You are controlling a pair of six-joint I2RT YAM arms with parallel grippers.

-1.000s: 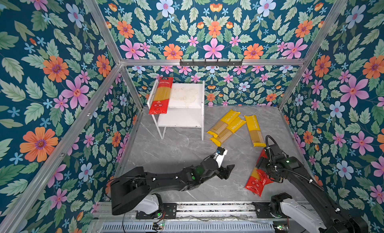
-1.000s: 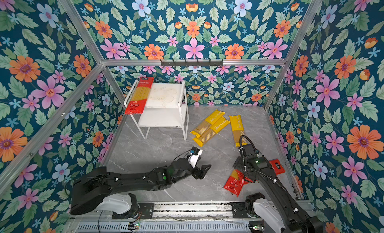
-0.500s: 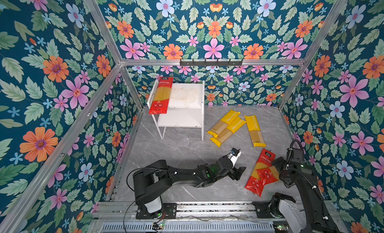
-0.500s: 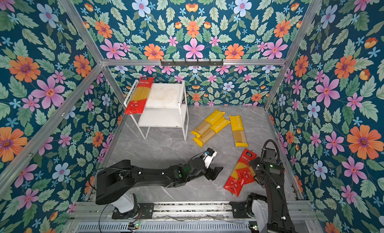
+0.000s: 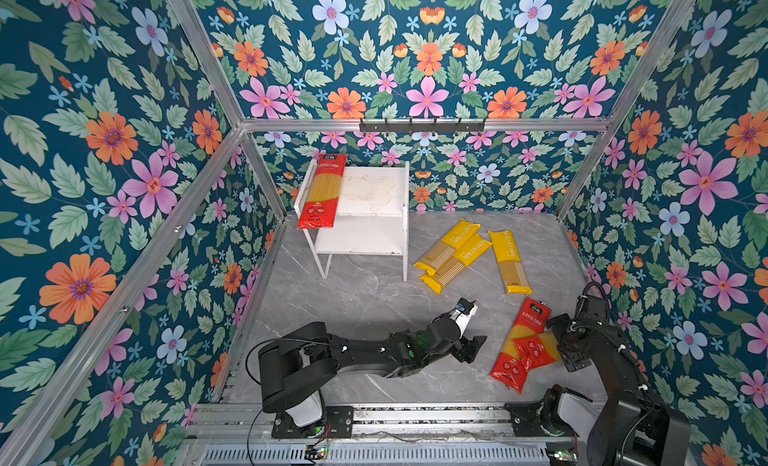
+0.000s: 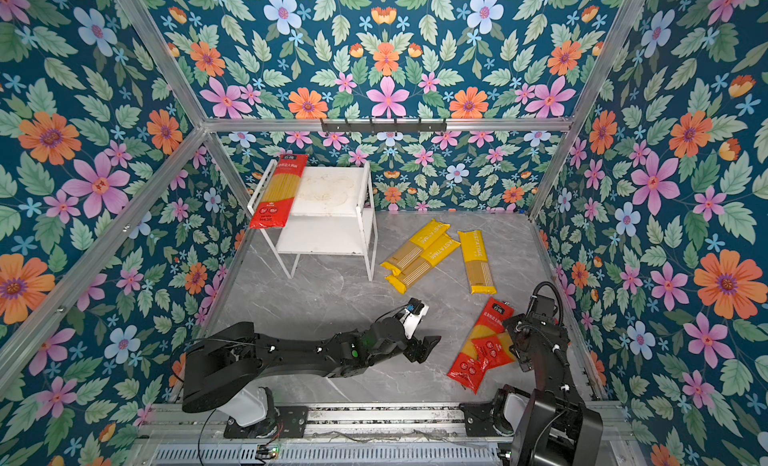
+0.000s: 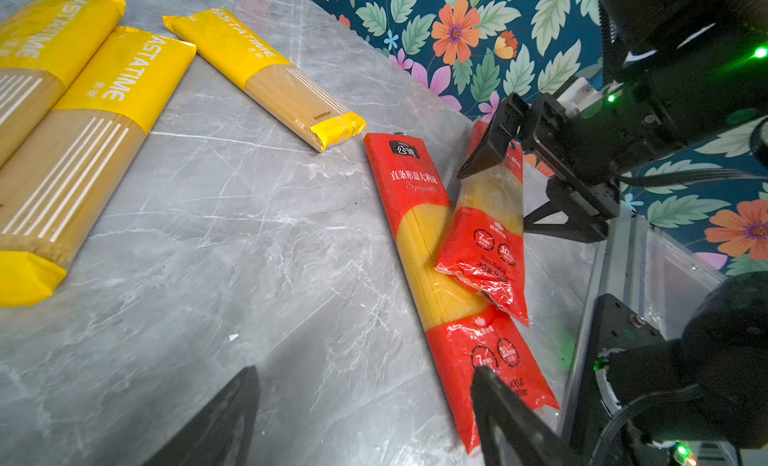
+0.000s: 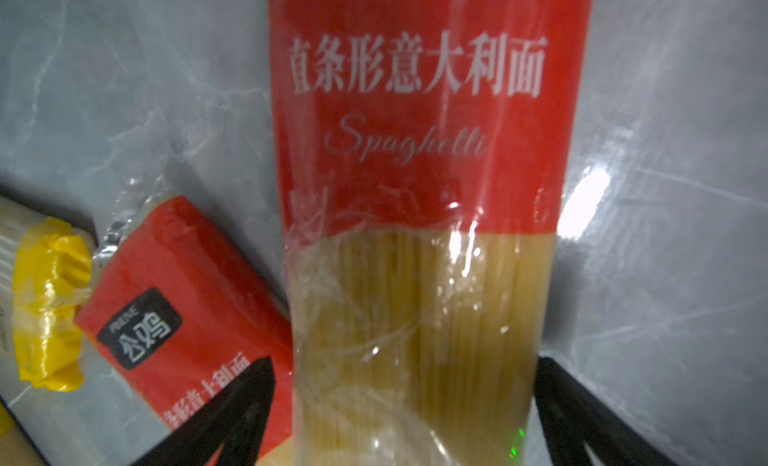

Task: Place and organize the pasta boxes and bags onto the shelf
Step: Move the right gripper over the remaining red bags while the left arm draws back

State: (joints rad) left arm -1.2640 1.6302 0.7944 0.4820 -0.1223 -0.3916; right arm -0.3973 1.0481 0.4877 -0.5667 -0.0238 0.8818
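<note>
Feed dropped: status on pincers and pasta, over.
Left pincer open near floor. Right pincer open, astride upper red pack lying across lower red pack. Third red pack on shelf; yellow packs on floor.

One pack (image 5: pixel 320 191) atop shelf (image 5: pixel 374 189), five packs (image 5: pixel 509 262) on floor (image 5: pixel 353 301) rightward

Grey marble-look tabletop (image 5: pixel 353 301) fills lower centre. Dark teal floral wallpaper (image 5: pixel 104 152) covers left, back and right walls. Silver aluminium frame bars (image 5: pixel 291 125) run along wall joints. Black hook rail (image 5: pixel 422 126) at upper centre. Slotted metal base rail (image 5: pixel 415 416) runs along bottom edge.
</note>
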